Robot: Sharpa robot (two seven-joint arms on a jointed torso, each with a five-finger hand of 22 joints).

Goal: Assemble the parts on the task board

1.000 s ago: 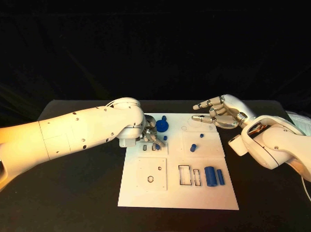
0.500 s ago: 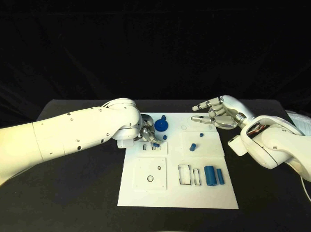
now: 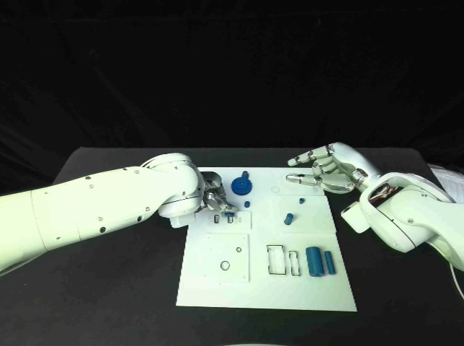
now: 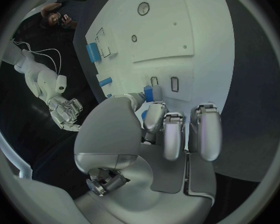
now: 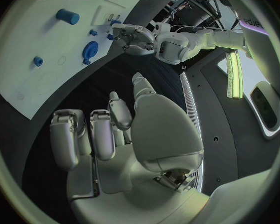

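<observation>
I see a black bench [image 3: 107, 288] carrying the work, its matte surface bare along the near-left side and at the far edge. Behind it hangs a black curtain [image 3: 232, 72], in loose vertical folds, across the whole background. A white cable [image 3: 462, 294] runs over the bench near its right edge.

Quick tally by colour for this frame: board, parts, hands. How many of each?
White plastic task board: 1
Small blue plastic parts: 8
Silver many-fingered hands, left hand and right hand: 2
Total: 11
</observation>
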